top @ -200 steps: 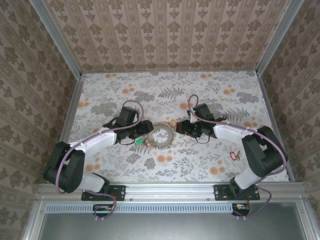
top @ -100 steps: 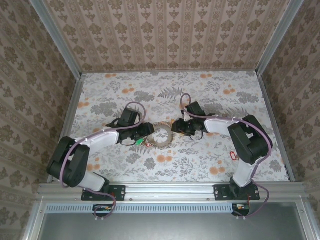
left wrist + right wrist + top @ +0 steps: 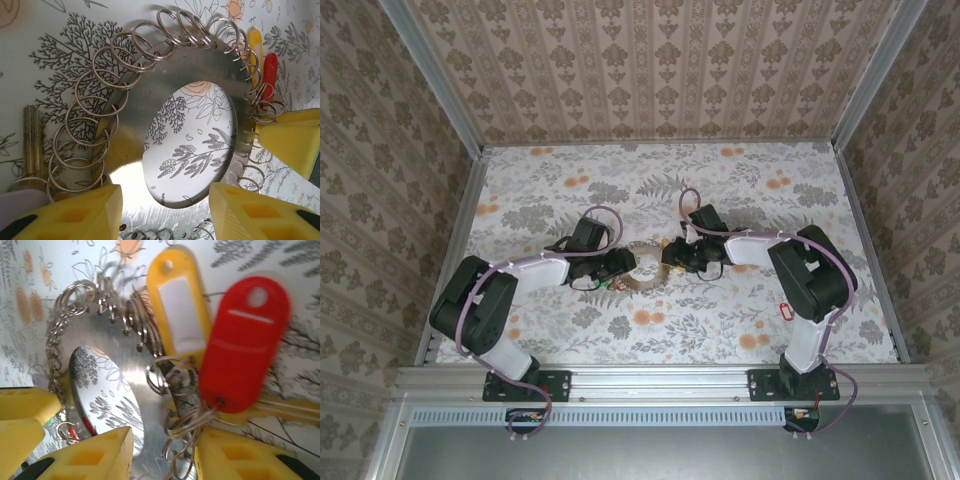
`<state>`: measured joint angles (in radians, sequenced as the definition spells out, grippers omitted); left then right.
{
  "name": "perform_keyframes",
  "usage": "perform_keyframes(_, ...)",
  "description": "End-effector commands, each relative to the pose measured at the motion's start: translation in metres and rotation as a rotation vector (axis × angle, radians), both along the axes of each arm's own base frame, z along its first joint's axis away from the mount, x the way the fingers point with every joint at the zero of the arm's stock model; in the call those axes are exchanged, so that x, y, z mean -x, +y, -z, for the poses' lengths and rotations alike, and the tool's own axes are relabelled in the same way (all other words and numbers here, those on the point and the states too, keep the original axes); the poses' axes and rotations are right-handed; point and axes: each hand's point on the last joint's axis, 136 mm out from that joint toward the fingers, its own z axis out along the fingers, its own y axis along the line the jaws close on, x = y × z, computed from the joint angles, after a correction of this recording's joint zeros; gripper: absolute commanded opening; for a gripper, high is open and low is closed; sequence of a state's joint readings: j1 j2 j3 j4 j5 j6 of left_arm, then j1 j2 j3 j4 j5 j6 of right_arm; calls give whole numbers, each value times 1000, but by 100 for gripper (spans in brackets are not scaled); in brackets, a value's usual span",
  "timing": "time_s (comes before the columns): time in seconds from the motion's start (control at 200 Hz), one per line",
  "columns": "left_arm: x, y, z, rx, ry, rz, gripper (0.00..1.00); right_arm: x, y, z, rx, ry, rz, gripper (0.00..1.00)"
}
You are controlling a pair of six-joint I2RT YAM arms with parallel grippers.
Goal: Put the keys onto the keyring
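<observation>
The keyring (image 3: 150, 100) lies flat at mid-table, small loops fringing its rim. The left gripper (image 3: 165, 200) straddles its left edge, fingers half apart and not pressed home. The right gripper (image 3: 162, 450) brackets the split loops of the red-tagged key (image 3: 242, 345); whether it pinches them is unclear. It seems best to steady the ring firmly first, then feed one loop on squarely.

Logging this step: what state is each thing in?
keyring: lying flat.
left gripper: open, astride keyring's rim.
right gripper: open, astride split rings.
yellow tag: flat, beside keyring.
red tag: against yellow tag.
stray red-tagged key: lying apart from keyring.
</observation>
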<state>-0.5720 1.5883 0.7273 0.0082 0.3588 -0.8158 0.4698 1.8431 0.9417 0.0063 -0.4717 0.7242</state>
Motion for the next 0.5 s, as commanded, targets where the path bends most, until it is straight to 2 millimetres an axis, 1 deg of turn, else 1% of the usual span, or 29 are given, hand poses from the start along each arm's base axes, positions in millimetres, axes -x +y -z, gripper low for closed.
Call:
perform_keyframes(0.0,10,4,21,-57,49,19,50,5,14,14,-33,26,-24,39)
perform_keyframes(0.095,12,2,24,-63,57,31,50,1,22,12,-79,18,-31,37)
perform_keyframes(0.245,14,1,27,-75,61,42,50,-4,24,10,-92,4,-24,34)
perform_keyframes(0.34,13,3,26,-83,57,36,50,-5,23,7,-91,-11,-19,28)
perform_keyframes(0.385,13,4,25,-86,51,32,50,-6,21,4,-91,-17,-15,24)
perform_keyframes(0.45,10,5,19,-87,31,24,50,-6,19,-2,-94,-33,-9,19)
perform_keyframes(0.495,9,6,13,-91,15,20,52,-7,17,-8,-101,-44,-4,14)
